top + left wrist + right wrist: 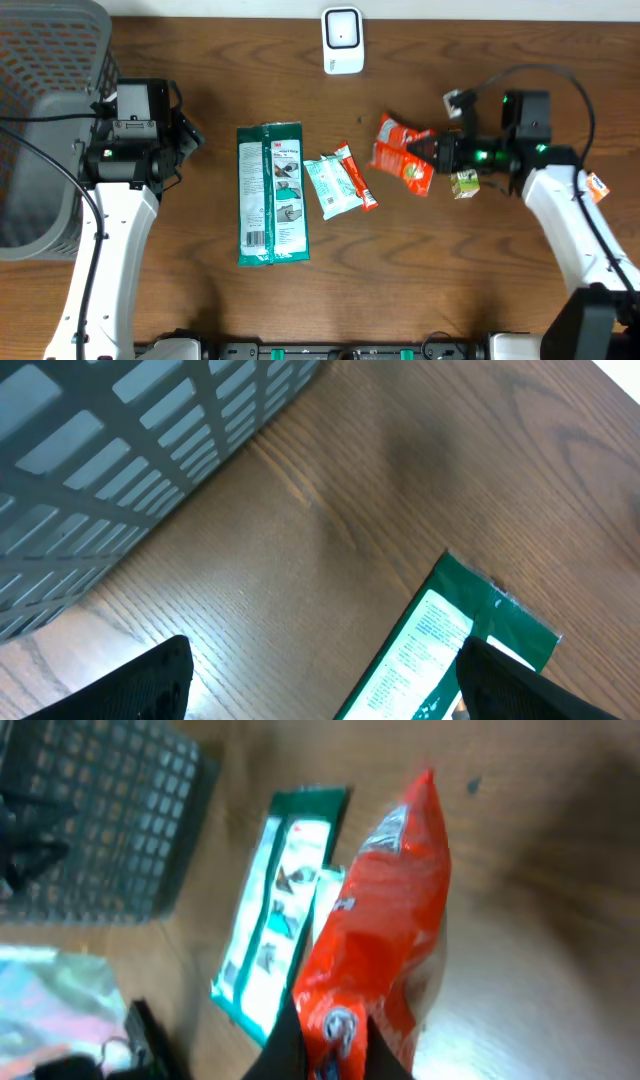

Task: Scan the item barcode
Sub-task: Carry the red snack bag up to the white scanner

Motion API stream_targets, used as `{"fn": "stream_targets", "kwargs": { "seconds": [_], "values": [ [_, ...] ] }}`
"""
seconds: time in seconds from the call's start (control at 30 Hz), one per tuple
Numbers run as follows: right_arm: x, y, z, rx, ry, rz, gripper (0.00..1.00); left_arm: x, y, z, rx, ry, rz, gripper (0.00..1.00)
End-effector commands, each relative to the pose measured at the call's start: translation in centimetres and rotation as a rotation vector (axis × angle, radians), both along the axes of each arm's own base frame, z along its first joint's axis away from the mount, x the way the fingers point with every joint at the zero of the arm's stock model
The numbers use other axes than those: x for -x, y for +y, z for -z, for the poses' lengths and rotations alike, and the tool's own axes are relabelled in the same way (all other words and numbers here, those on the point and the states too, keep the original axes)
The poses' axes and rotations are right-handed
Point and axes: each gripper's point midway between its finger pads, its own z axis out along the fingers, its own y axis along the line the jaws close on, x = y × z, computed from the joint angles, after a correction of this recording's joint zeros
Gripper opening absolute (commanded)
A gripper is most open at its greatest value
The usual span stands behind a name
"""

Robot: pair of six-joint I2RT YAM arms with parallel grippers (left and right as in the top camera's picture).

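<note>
The right fingers (283, 1050) are pinched shut on one end of the orange-red snack pouch (402, 156). The pouch sits right of centre, well apart from the white barcode scanner (342, 40) at the far edge of the tabletop (450, 290), with bare wood between them. A small green-and-white carton (465, 183) lies just beside the right wrist.

At mid-table a long green package (272, 193) lies lengthwise. A teal wipe packet (333, 187) is just to its right, touching a thin red sachet (360, 180). A broad strip of wood along the near edge is open. A grey mesh basket (50, 120) fills the far left corner.

The left fingers (150, 680) stand wide over bare wood, between the basket wall and the green package's corner, touching neither.

Only the overhead view shows the scanner and the carton. Only the right wrist view shows the pouch's pinched end close up. The left wrist view shows the gap beside the basket closest.
</note>
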Motion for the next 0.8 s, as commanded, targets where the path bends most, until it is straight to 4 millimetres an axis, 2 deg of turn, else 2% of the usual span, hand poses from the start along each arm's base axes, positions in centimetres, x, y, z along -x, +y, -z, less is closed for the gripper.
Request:
{"fn": "stream_targets", "kwargs": {
  "seconds": [0.0, 0.17, 0.4, 0.53, 0.77],
  "values": [
    [-1.3, -1.2, -3.5, 0.199, -0.16, -0.033, 0.01, -0.2, 0.3, -1.2, -0.004, -0.035, -0.019, 0.85],
    [-1.7, -1.6, -5.2, 0.353, -0.209, -0.04, 0.01, -0.2, 0.3, -1.2, -0.004, -0.035, -0.019, 0.85],
    [-1.4, 1.1, -7.3, 0.489, -0.371, -0.196, 0.01, -0.2, 0.3, -1.2, -0.004, -0.035, -0.019, 0.85],
    [-1.8, 1.8, -8.7, 0.571, -0.437, -0.199, 0.01, -0.2, 0.3, -1.2, -0.004, -0.035, -0.019, 0.85],
    [-2.1, 4.5, -13.2, 0.542, -0.532, -0.219, 0.01, -0.2, 0.3, -1.2, -0.004, -0.035, -0.019, 0.85]
  ]
}}
